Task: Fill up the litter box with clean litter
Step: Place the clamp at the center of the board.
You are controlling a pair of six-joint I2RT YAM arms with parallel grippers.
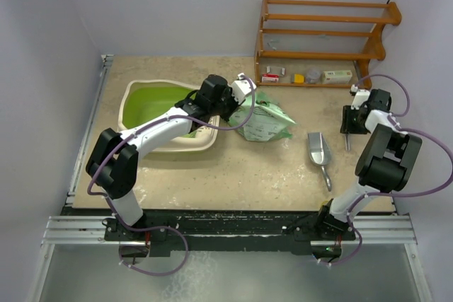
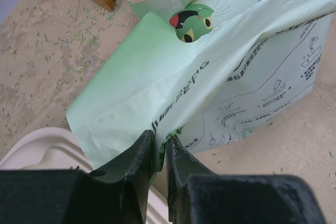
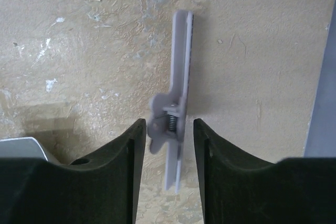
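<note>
Left gripper (image 2: pixel 159 139) clamped on edge of pale green bag (image 2: pixel 157 72), just right of litter box (image 1: pixel 151 102). Litter box flat on table (image 1: pixel 212 175), green inside showing. Right gripper (image 3: pixel 168 124) well right of litter box, fingers (image 3: pixel 134 145) apart, grey clip (image 3: pixel 181 66) lying between them.

My two arms, seen from the overhead camera: the left arm (image 1: pixel 163 131) and the right arm (image 1: pixel 350 203) each pair smooth white link tubes with chunky matte-black joint housings. Thin purple cables (image 1: pixel 150 272) run in loose loops from joint to joint and curl out beneath each base. Both bases are bolted to a black mounting plate (image 1: pixel 226 231) flecked with white scuffs, backed by a silver aluminium rail (image 1: pixel 71 231). On my wrist feeds, the left gripper (image 2: pixel 159 150) and right gripper (image 3: pixel 168 135) show blunt, matte-black fingers (image 3: pixel 134 150) with rounded inner edges.
</note>
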